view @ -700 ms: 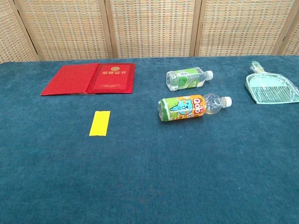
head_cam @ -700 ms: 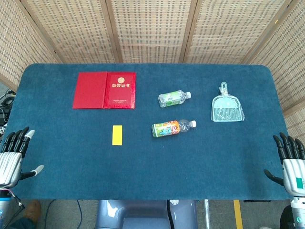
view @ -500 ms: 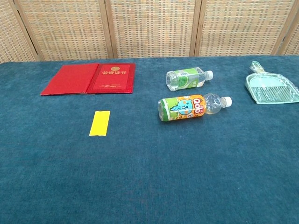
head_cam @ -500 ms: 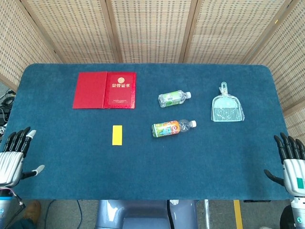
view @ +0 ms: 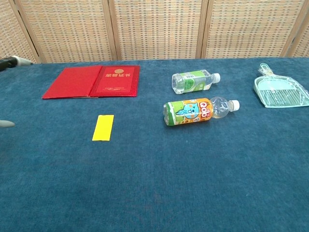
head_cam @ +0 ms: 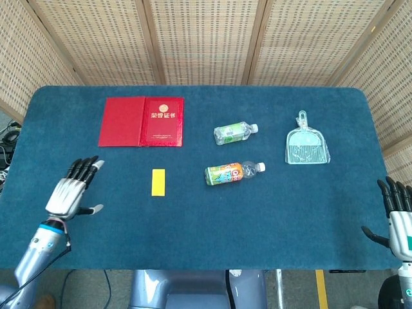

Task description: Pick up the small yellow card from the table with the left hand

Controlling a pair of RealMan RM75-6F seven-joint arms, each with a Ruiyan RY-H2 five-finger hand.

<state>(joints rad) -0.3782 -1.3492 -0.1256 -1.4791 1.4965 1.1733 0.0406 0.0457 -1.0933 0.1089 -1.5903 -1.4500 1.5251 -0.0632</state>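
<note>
The small yellow card (head_cam: 158, 182) (view: 103, 127) lies flat on the blue table, below the red booklet. My left hand (head_cam: 72, 191) hovers over the table to the card's left, fingers spread and holding nothing; in the chest view only its fingertips (view: 9, 62) show at the left edge. My right hand (head_cam: 399, 215) stays at the table's right edge, fingers apart and empty.
An open red booklet (head_cam: 141, 121) lies behind the card. Right of the card lie an orange-labelled bottle (head_cam: 233, 172) and a green-labelled bottle (head_cam: 234, 133). A pale green dustpan (head_cam: 307, 141) sits at the far right. The table's front edge (head_cam: 193, 267) runs below.
My left hand has moved from the table's left edge in over the table toward the card. The right hand has shifted slightly. The card and other objects have not moved.
</note>
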